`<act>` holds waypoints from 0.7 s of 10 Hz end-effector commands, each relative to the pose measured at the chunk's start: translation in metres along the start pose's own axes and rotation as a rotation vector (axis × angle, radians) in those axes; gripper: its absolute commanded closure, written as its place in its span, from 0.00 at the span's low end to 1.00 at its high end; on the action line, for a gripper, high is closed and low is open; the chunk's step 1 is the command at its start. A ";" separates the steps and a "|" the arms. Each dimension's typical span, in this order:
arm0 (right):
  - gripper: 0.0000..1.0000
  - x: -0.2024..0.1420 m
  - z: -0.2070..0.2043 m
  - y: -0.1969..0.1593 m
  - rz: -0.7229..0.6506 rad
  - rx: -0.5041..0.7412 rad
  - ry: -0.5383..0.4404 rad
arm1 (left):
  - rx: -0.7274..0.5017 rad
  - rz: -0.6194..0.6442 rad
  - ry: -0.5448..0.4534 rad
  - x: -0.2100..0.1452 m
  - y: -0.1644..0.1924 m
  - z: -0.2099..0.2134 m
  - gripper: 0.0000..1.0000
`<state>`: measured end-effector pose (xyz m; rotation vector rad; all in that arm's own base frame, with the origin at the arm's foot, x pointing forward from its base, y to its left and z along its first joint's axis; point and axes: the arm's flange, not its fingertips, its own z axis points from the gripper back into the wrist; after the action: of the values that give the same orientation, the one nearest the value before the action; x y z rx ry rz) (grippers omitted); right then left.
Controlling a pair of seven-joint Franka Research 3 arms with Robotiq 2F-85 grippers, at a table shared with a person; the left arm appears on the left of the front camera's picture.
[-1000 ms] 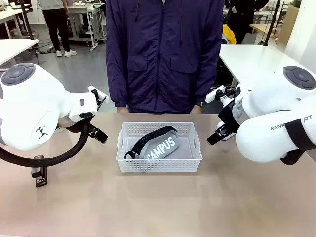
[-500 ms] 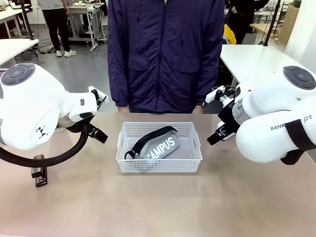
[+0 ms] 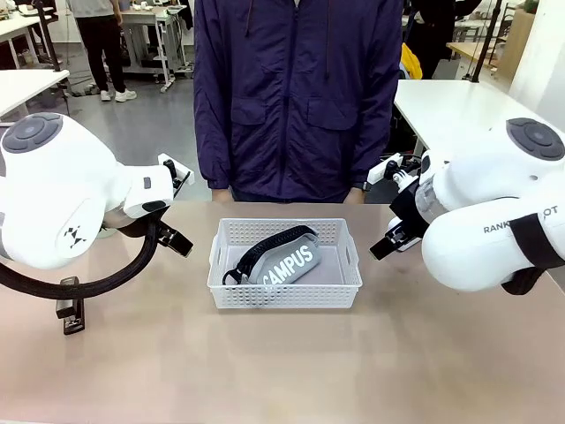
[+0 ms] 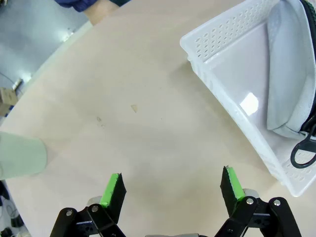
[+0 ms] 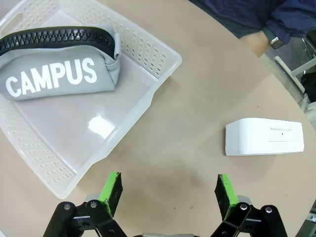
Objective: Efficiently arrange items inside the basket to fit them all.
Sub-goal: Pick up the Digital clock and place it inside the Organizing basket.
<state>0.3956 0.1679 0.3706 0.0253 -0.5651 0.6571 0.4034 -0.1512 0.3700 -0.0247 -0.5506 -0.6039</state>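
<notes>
While the left gripper (image 4: 171,185) and right gripper (image 5: 168,190) hang with jaws apart, the pouch (image 5: 59,74) lies in the basket (image 5: 148,49).
We recommend gripping the white box (image 5: 264,137), ahead-right of the right jaws, across its narrow width.

Front view: the bottom fifth of the frame is bare table (image 3: 282,371). At centre stands the basket (image 3: 284,298); the pouch (image 3: 289,262) lies slantwise in it, leaving floor free at its right end. Right wrist view: the white box (image 5: 264,137) sits at middle right — bare table between it and the basket. Left wrist view: the cup (image 4: 20,156) at the left edge, well apart from the basket.
</notes>
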 end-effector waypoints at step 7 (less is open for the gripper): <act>0.00 0.000 0.000 0.000 0.000 0.000 0.000 | 0.000 0.000 0.000 0.000 0.000 0.000 0.00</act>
<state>0.3956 0.1679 0.3706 0.0253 -0.5651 0.6571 0.4034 -0.1512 0.3700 -0.0247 -0.5506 -0.6039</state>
